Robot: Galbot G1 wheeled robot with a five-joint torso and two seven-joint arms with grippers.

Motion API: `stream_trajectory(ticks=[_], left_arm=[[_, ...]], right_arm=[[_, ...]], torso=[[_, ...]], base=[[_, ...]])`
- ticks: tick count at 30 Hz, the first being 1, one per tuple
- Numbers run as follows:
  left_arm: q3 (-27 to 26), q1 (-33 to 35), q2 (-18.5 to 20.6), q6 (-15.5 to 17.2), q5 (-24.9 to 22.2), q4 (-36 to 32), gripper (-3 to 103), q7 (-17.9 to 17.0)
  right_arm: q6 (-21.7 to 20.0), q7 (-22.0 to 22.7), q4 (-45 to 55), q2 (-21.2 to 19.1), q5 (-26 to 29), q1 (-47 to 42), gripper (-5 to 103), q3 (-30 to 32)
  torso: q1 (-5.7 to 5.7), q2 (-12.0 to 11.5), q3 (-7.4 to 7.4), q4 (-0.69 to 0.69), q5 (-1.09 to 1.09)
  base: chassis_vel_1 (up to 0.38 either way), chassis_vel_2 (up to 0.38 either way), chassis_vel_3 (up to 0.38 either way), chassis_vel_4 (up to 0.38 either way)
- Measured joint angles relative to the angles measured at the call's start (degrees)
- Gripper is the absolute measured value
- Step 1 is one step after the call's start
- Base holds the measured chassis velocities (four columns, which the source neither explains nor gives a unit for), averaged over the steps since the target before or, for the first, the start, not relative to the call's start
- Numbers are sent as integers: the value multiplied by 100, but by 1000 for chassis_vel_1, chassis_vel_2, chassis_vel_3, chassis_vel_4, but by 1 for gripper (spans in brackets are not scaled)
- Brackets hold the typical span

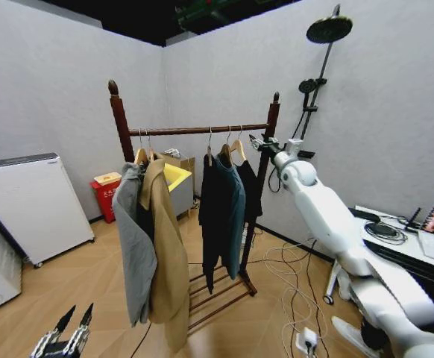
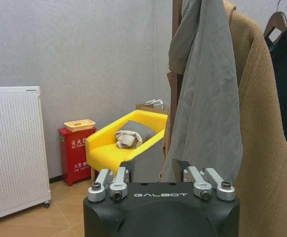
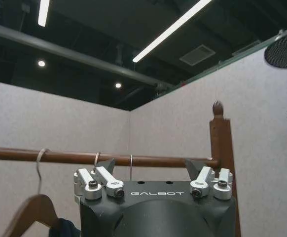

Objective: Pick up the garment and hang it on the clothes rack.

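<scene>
The garment (image 1: 251, 188), a short black top on a light wooden hanger (image 1: 238, 151), hangs at the right end of the clothes rack (image 1: 202, 130), by its right post. My right gripper (image 1: 258, 142) is raised to the rail just beside that hanger and stands open. In the right wrist view a thin hanger hook (image 3: 130, 167) sits on the rail (image 3: 35, 154) between my open right gripper's (image 3: 151, 165) fingers, which do not touch it. My left gripper (image 1: 75, 322) hangs low at the bottom left, open and holding nothing (image 2: 154, 167).
A teal jacket (image 1: 233, 205) and a long black coat (image 1: 209, 212) hang left of the garment; a grey jacket (image 1: 135, 239) and a tan coat (image 1: 169, 257) farther left. Behind stand a yellow chair (image 2: 109, 148), a red box (image 1: 107, 195), a white appliance (image 1: 30, 205). Shower stand (image 1: 318, 82) and floor cables (image 1: 291, 276) are at right.
</scene>
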Motion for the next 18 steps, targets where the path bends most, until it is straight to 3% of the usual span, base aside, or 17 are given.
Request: stream_trajectory(ticks=[2,3,5,6,7,10,11,13,14,16,17,18], left_arm=[[0,0,-1,0,0,0,46,0],[0,0,-1,0,0,0,46,0],[0,-1,1,0,0,-1,46,3],[0,0,0,0,0,0,46,1],[0,0,0,0,0,0,46,1],[1,0,0,0,0,0,46,6],[1,0,0,0,0,0,46,6],[0,0,0,0,0,0,46,2],[0,0,0,0,0,0,46,2],[0,0,0,0,0,-1,46,2],[0,0,0,0,0,-1,46,2],[1,0,0,0,0,0,46,2]], right_arm=[[-23,339,949,-333,293,-968,86,649],[-23,339,949,-333,293,-968,86,649],[-17,531,1827,-546,461,-2310,96,1622],[29,526,2132,-560,449,-2940,99,2092],[29,526,2132,-560,449,-2940,99,2092],[518,100,2846,-296,185,-5059,100,3424],[518,100,2846,-296,185,-5059,100,3424],[928,-143,3218,112,-243,-6339,100,3972],[928,-143,3218,112,-243,-6339,100,3972],[1406,-335,3470,848,-794,-7401,100,4299],[1406,-335,3470,848,-794,-7401,100,4299],[1596,-394,3512,1392,-1066,-7745,100,4375]], torso=[[-1,1,-1,-1,-3],[-1,1,-1,-1,-3],[-1,0,0,-2,2],[-1,1,-1,0,-2],[-1,1,-1,0,-2],[-1,1,0,-2,2],[-1,1,0,-2,2],[-2,1,-1,-2,-1],[-2,1,-1,-2,-1],[-2,2,-1,-1,-3],[-2,2,-1,-1,-3],[-2,2,-1,2,-4]], base=[[0,0,0,0],[0,0,0,0],[0,0,0,0],[0,0,0,0],[0,0,0,0],[0,0,0,0],[0,0,0,0],[0,0,0,0],[0,0,0,0],[0,0,0,0],[0,0,0,0],[0,0,0,0]])
